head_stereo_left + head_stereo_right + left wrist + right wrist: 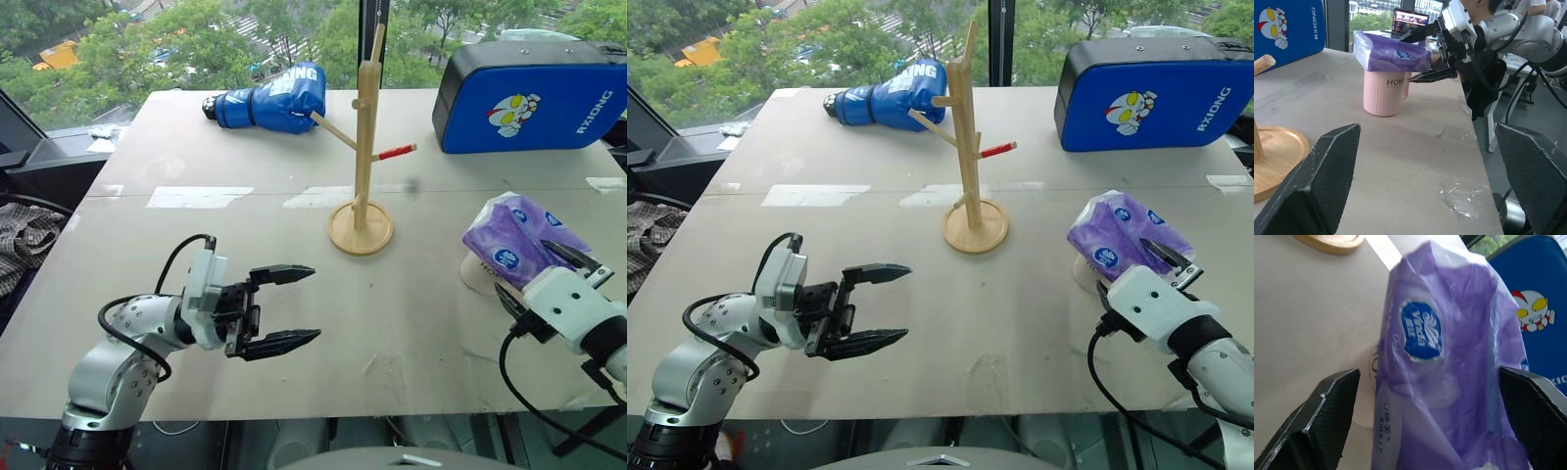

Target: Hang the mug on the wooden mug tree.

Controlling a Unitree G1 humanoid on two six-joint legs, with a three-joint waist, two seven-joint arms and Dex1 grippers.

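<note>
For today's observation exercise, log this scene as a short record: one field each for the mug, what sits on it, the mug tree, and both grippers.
mug: pale ribbed ceramic mug, upright on the table's right side, dark lettering
on mug: purple plastic tissue pack resting across its rim
mug tree: tall light-wood mug tree on round base, mid-table, pegs bare
left gripper: open, holding nothing, pointing toward the right
right gripper: open, one finger either side of the tissue pack

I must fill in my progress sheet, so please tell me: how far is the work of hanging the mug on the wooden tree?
Nothing looks done yet. The mug stands on the table with the purple tissue pack lying on top. The right end effector, open, is at that pack; the left end effector is open and empty. Left: clear the pack, grasp the mug, hang it on the wooden mug tree, whose pegs are bare.
</note>
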